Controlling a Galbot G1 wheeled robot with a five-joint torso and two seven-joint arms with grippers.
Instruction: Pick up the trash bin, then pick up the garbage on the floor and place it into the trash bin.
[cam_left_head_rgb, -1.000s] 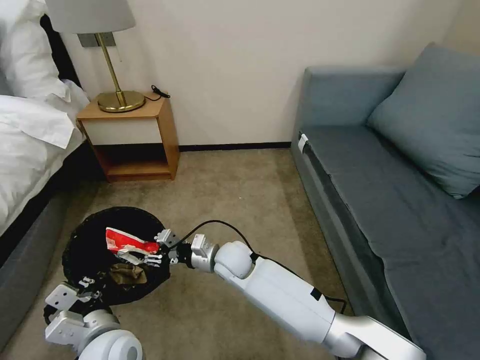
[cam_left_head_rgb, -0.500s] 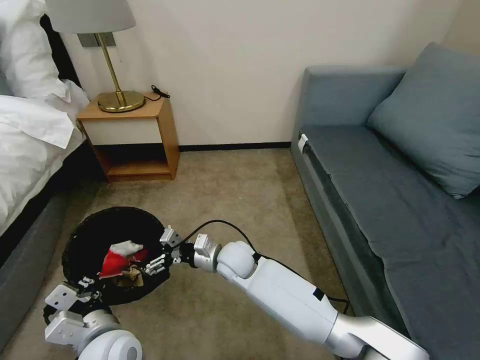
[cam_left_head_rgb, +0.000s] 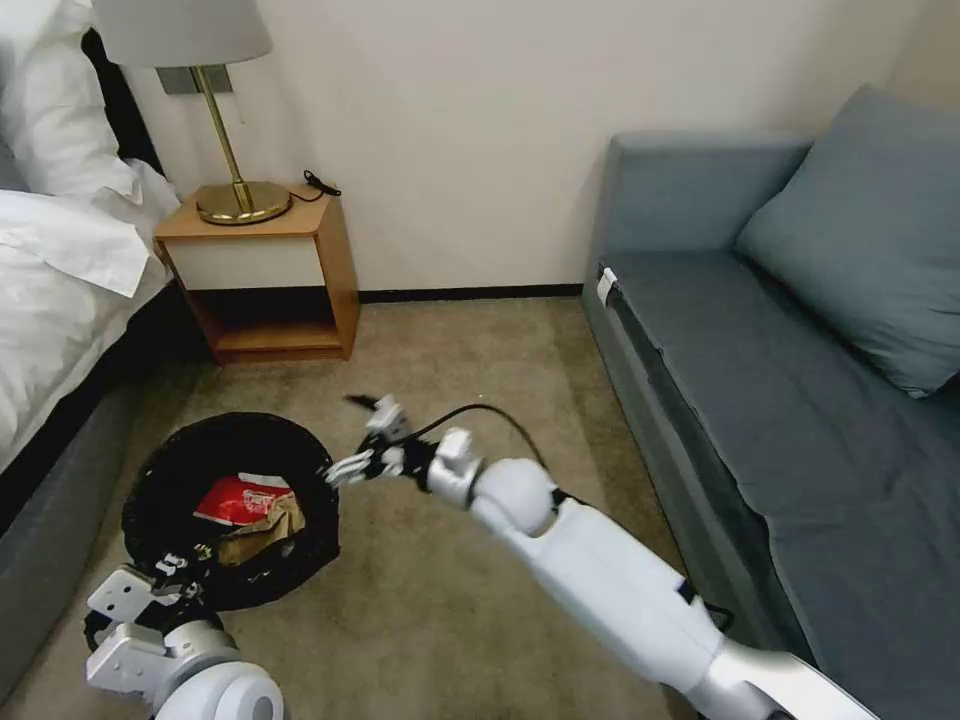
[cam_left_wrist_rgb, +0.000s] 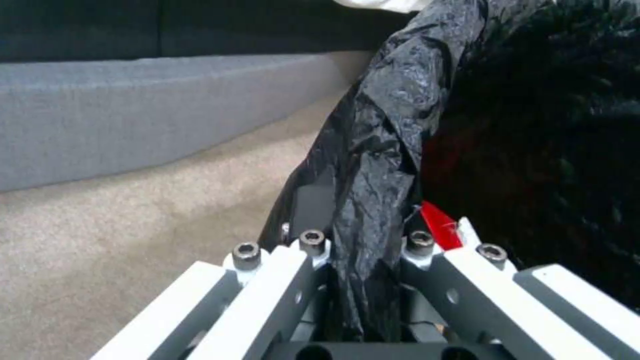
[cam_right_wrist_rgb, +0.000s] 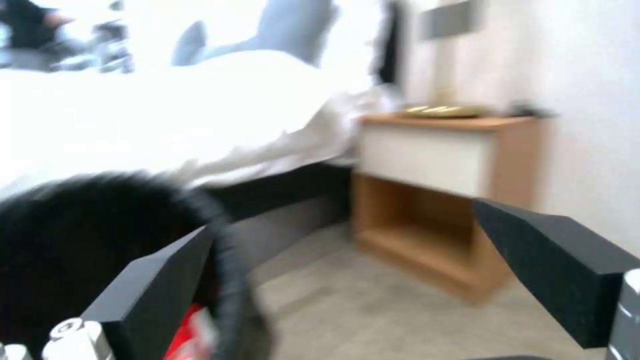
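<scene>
The right hand (cam_right_wrist_rgb: 360, 280) hangs with fingers (cam_right_wrist_rgb: 553, 260) spread beside the bin's black rim (cam_right_wrist_rgb: 227, 260); behind stand a wooden nightstand (cam_right_wrist_rgb: 440, 190) and white bed (cam_right_wrist_rgb: 167, 110).

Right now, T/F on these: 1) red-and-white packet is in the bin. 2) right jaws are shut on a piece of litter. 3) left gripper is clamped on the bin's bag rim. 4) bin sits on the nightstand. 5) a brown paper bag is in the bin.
1) True: the red-and-white packet lies inside the trash bin.
2) False: the right gripper has open, empty jaws beside the bin's rim.
3) True: the left gripper pinches the black liner.
4) False: it is over the carpet.
5) True: the brown paper bag lies by the packet.
</scene>
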